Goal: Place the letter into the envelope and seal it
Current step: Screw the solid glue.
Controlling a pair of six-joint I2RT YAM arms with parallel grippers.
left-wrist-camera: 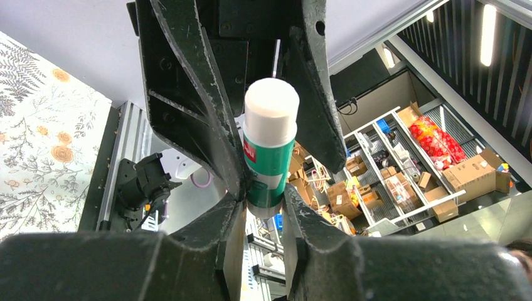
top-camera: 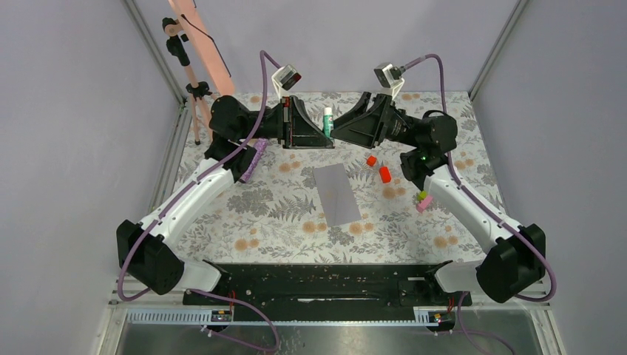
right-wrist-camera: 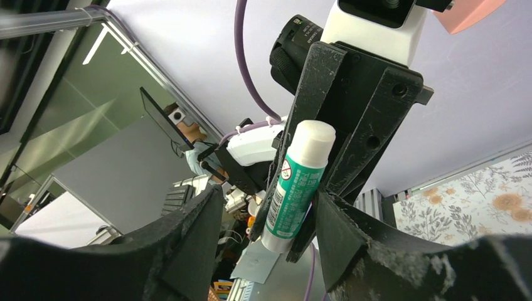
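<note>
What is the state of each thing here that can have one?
Green-and-white glue stick: gripped, off the table.
Left gripper: shut on the glue stick.
Right gripper: open, around the stick.
Grey-lilac paper envelope: lying flat on the floral table, untouched.

Top external: from high above and behind the arm bases [top-camera: 159,262], looking down and forward over the whole table [top-camera: 222,222], well back from everything. Left wrist: from just behind the left gripper [left-wrist-camera: 263,204], facing right and upward, very close on the glue stick [left-wrist-camera: 270,150]; right wrist: from just behind the right gripper [right-wrist-camera: 266,197], facing left and upward, equally close. Shared by all three: that glue stick at the far middle, plus a strip of the floral table.
</note>
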